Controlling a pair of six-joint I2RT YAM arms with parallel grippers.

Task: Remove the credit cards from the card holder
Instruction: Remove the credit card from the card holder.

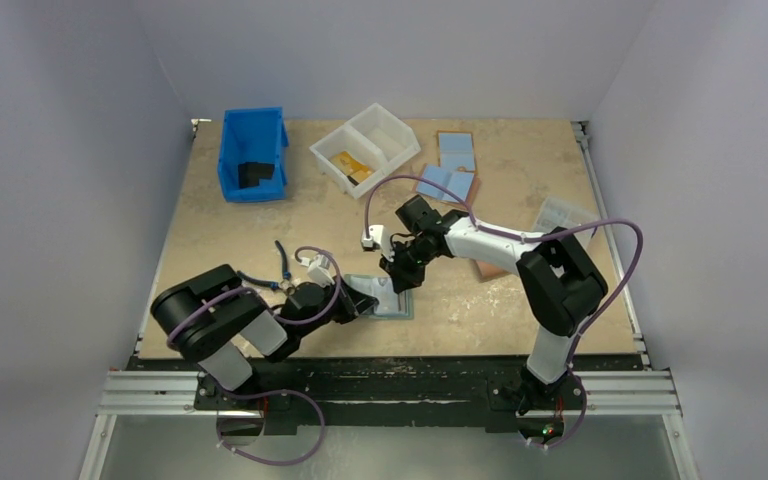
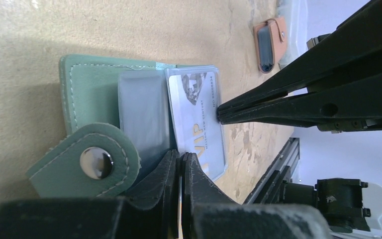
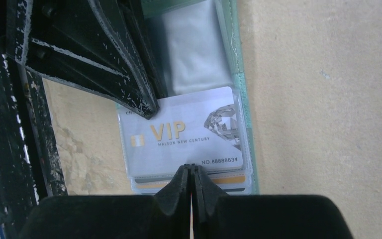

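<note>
Fingers [image 2: 201,186] of left gripper [image 2: 181,158] pressed together, tips at corner of silver VIP card [image 3: 179,134]. Right gripper [image 3: 191,169] likewise closed at card's near edge (actual pinch unclear). One teal holder [image 2: 92,84] open flat near table [image 3: 328,124] front edge, bare board beside. One orange-striped card [image 3: 229,178] peeks beneath.

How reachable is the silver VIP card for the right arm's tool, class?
Probably yes: the right tool, tips shut, meets the VIP card at its edge with nothing between. The left tool sits on the card holder, clear of that edge.
</note>
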